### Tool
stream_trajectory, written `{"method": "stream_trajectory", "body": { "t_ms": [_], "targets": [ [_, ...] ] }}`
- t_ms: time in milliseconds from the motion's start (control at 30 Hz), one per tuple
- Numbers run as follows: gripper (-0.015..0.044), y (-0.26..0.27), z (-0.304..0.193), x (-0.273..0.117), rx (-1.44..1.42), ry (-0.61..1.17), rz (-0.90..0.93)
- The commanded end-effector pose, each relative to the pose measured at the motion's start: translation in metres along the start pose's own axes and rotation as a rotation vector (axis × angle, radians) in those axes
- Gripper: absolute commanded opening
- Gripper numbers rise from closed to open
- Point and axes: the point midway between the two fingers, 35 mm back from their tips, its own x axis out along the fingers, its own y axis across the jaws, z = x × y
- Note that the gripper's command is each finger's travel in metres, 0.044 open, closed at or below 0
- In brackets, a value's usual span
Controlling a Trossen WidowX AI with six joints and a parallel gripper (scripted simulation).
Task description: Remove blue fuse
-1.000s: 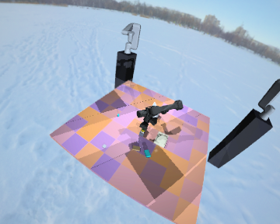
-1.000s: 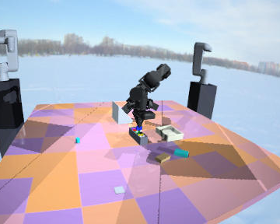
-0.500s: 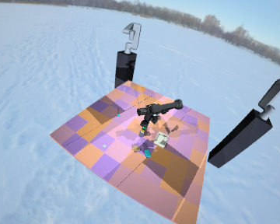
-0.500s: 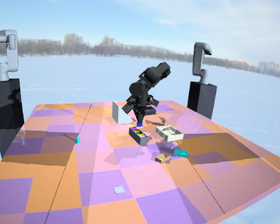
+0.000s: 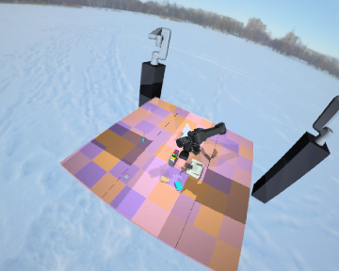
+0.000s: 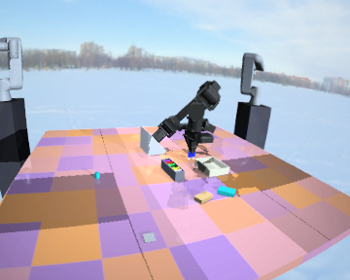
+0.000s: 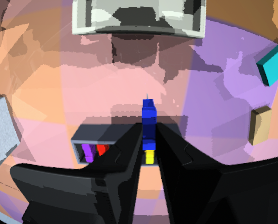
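Taking the fuse block [image 5: 172, 159] [image 6: 173, 170] [image 7: 110, 134] as my landmark, I have my pincer [image 5: 184, 154] [image 6: 192, 154] [image 7: 148, 128] clenched on the blue fuse [image 6: 192, 155] [image 7: 149, 122], which is out of the block and held up in the air, apart from it. On my wrist feed the purple fuse [image 7: 88, 153], the red fuse [image 7: 102, 149] and the yellow fuse [image 7: 149, 156] show in the block; my own fingers hide part of it. The pale tray [image 5: 194, 168] [image 6: 213, 166] [image 7: 139, 33] sits near the block on the table [image 5: 149, 214] [image 6: 183, 219] [image 7: 125, 82], with nothing blue in what I can see of it. A tan block [image 5: 165, 180] [image 6: 203, 197] [image 7: 260, 126] and a cyan block [image 5: 178, 185] [image 6: 227, 191] [image 7: 274, 65] also lie near the fuse block, and a grey wedge [image 6: 152, 142] [image 7: 1, 131] stands near it too.
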Motion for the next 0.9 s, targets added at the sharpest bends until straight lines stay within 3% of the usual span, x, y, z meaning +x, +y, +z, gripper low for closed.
{"method": "stream_trajectory", "body": {
  "t_ms": [0, 333, 867],
  "targets": [
    [0.0000, -0.004, 0.037, -0.004, -0.003, 0.001, -0.013],
    [0.0000, 0.005, 0.114, -0.003, -0.006, -0.018, -0.010],
    [0.0000, 0.004, 0.116, 0.012, -0.006, -0.018, -0.011]
  ]
}}
